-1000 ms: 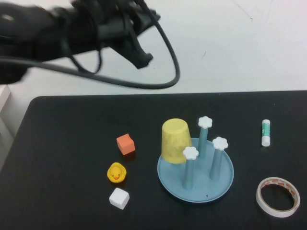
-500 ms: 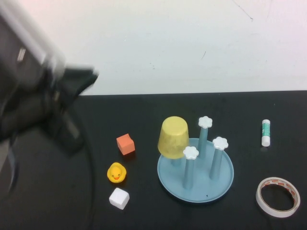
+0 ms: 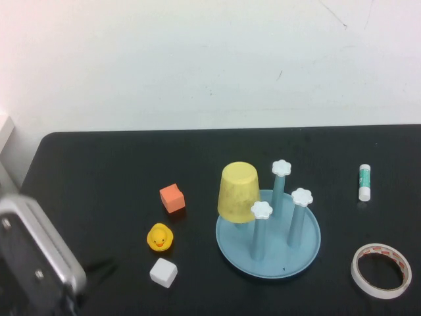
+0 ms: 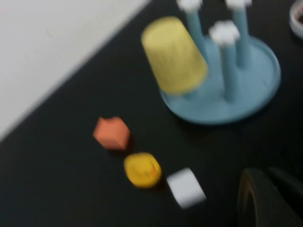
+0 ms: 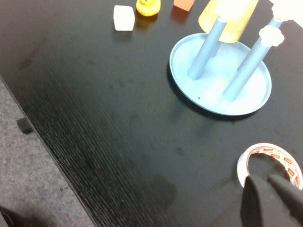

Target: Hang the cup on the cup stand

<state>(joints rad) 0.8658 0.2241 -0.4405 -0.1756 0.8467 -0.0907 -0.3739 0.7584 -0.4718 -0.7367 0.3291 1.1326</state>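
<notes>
The yellow cup sits upside down over one post of the light-blue cup stand, leaning slightly toward the left. The other three posts with white flower caps stand bare. The left wrist view shows the cup and stand well away from my left gripper, which is shut and holds nothing. Only the left arm's grey body shows in the high view, at the front left corner. My right gripper is shut and empty, held up out of the high view, away from the tape roll and the stand.
Left of the stand lie an orange cube, a yellow duck and a white cube. A glue stick lies at the right and a tape roll at the front right. The table's edge drops to grey floor.
The left arm has swung from above the table's back, down its left side, to the front left corner. The cup has stayed on its post, shifting only slightly.
</notes>
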